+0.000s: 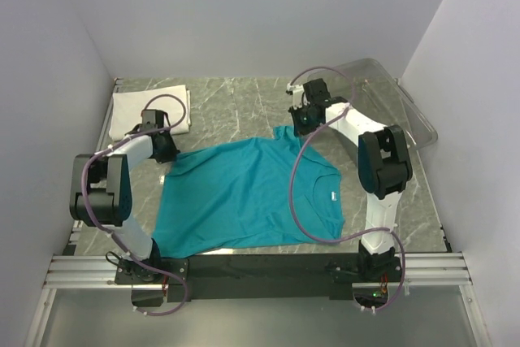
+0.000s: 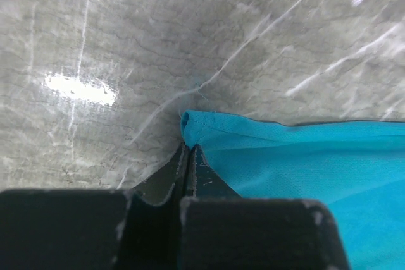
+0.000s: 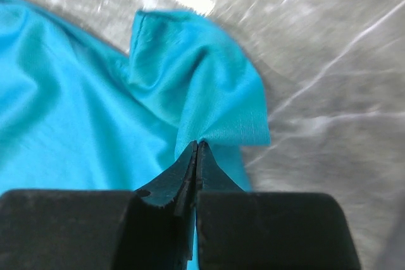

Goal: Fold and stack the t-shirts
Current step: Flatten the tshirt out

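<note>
Both arms are gripping the far edge of the teal-blue t-shirt (image 1: 244, 197) as a fold is apparently being prepared. The slender holds are looking like the weak point. The left hand (image 2: 188, 156) is clenching only the very tip of the far hem corner, and a brisk lift could be pulling that sliver of cloth free, dropping one side and leaving the fold skewed. The right hand (image 3: 197, 150) is pinching a small tuck of the far sleeve (the sleeve alone, not the body, as far as the wrist view is showing). The loose fabric behind that tuck may therefore be sagging or bunching as it is being carried over. Unequal pulls by the two arms would also be dragging the shirt askew across the marbled surface (image 1: 236, 107).

The shirt is lying spread in the middle of the surface, its neck label (image 1: 333, 195) toward the right and its hem toward the left, reaching from both hands back toward the arm bases. The white t-shirt (image 1: 150, 111) is sitting folded at the far left corner, just beyond the left hand. A clear tray (image 1: 406, 111) is resting at the far right.
</note>
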